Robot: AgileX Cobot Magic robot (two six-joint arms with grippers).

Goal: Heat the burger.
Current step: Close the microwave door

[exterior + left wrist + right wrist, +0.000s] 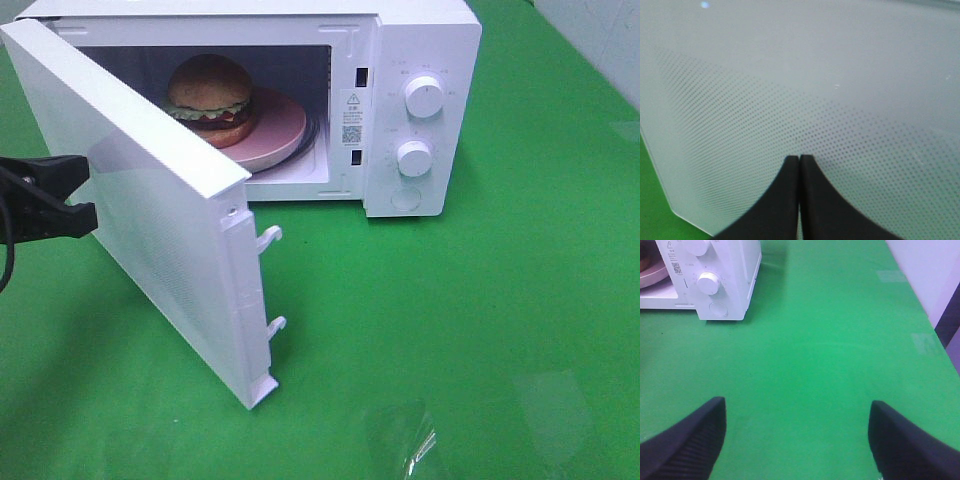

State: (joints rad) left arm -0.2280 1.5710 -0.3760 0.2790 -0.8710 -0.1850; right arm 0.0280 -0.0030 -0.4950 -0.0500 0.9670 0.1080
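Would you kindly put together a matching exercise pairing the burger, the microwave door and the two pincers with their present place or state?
Column one:
1. burger
2. microwave door
3. left pincer
4. right pincer

Column two:
A. open, above the green table
B. on the pink dish inside the microwave
C. shut, tips together
D. swung open

Pairs: 1-B, 2-D, 3-C, 4-A.

Left gripper (pixel 799 158) closed (seemingly level), right gripper (pixel 795 407) spread
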